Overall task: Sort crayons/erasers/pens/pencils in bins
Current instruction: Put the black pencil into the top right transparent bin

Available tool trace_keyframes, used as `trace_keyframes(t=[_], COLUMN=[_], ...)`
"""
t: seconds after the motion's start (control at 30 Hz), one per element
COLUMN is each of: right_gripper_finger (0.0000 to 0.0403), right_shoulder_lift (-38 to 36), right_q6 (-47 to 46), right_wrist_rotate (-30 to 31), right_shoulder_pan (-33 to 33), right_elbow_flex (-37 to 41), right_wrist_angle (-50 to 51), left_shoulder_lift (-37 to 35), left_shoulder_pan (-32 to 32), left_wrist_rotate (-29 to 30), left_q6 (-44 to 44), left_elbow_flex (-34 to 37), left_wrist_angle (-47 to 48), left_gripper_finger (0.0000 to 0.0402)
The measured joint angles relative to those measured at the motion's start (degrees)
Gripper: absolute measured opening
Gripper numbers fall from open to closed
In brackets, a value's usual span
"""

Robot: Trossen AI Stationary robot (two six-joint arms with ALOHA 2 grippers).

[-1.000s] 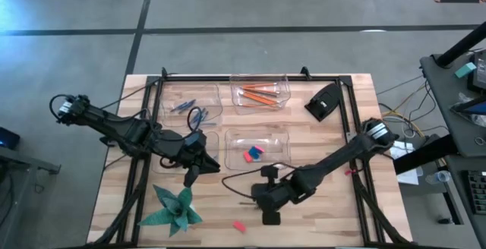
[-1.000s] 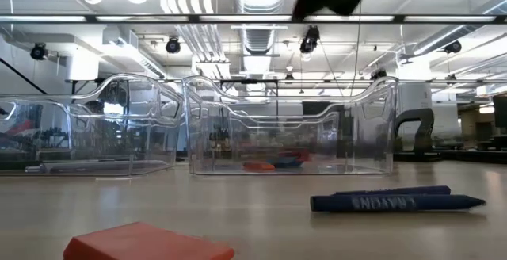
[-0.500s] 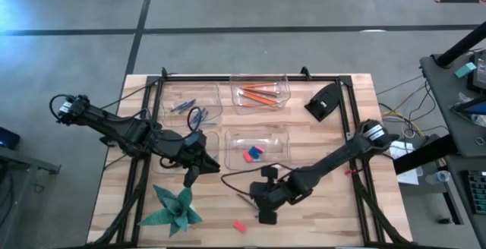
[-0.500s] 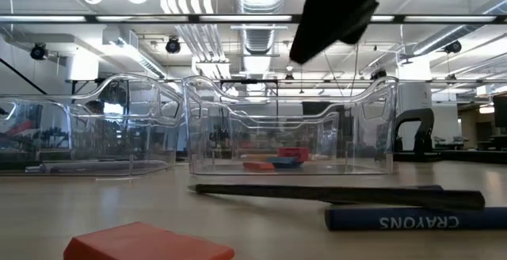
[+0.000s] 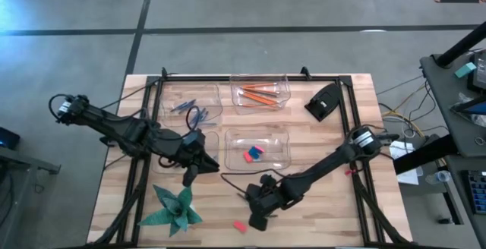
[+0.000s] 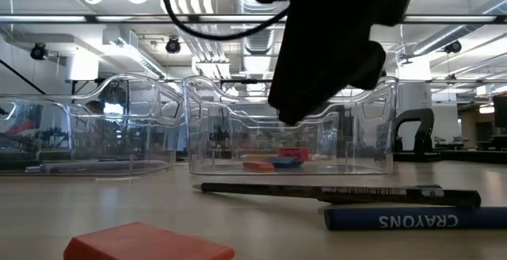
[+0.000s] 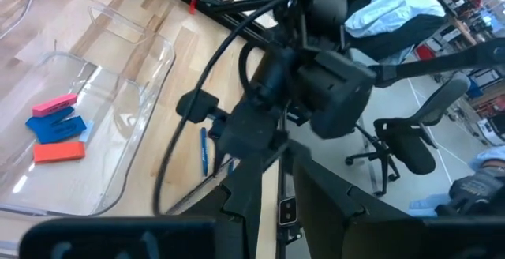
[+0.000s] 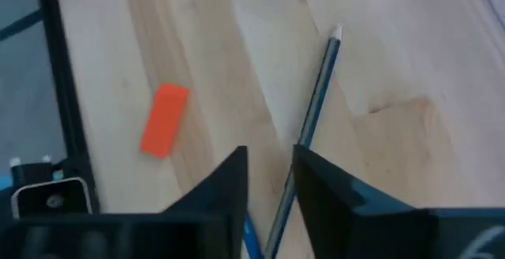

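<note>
Right pincer [image 8: 268,192] slightly spread, astride pen [image 8: 312,125] on near worktop [image 8: 394,61] (nothing pinched); next: descend, pinch pen. Left pincer [image 5: 191,174] waits, state unclear.

Dark pen [image 6: 333,193] flat on wood beside blue crayon [image 6: 412,219].

**One word readable: "CRAYONS"**

In the low view, the blue crayon [image 6: 412,218] lying on the table [image 6: 238,228] at the lower right of the frame carries the word "CRAYONS" in pale capitals on its wrapper, printed so that it reads upside down. The dark pen [image 6: 333,193] just behind it bears a line of small print, too fine to read. No other text can be read.
</note>
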State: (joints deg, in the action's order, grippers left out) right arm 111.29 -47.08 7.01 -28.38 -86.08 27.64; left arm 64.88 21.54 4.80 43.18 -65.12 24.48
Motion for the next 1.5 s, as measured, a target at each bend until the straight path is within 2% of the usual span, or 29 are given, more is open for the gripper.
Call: trace_keyframes(t=[0.23,0.43,0.63,0.93,1.23,1.5], right_gripper_finger=[0.0162,0.0174,0.0144,0.0021,0.0014,0.0013], right_shoulder_lift=[3.9,7.2,9.4,11.3,8.3,1.9], right_q6=[-6.4,-7.1,-6.1,-4.3,-1.9,0.6], right_wrist_rotate=[0.3,0.5,0.7,1.2,0.0,0.0], right_shoulder_pan=[0.9,1.4,1.5,1.5,1.6,1.4], right_elbow_flex=[-0.4,-2.0,-5.2,-6.4,-6.1,-6.1], right_wrist_angle=[0.1,1.5,6.2,9.2,9.4,8.7], left_shoulder_lift=[-0.5,-0.5,-0.5,-0.4,-0.4,-0.4], left_shoulder_pan=[0.0,0.0,0.0,0.0,0.0,0.0], left_wrist_rotate=[0.0,0.0,0.0,0.0,0.0,0.0], left_q6=[1.0,1.6,1.6,1.5,1.5,1.5], left_elbow_flex=[0.0,0.0,0.0,0.0,0.0,0.0], left_wrist_angle=[-0.4,-0.5,-1.6,-1.6,-1.6,-1.5], left_gripper_finger=[0.0061,0.0061,0.0061,0.0061,0.0061,0.0061])
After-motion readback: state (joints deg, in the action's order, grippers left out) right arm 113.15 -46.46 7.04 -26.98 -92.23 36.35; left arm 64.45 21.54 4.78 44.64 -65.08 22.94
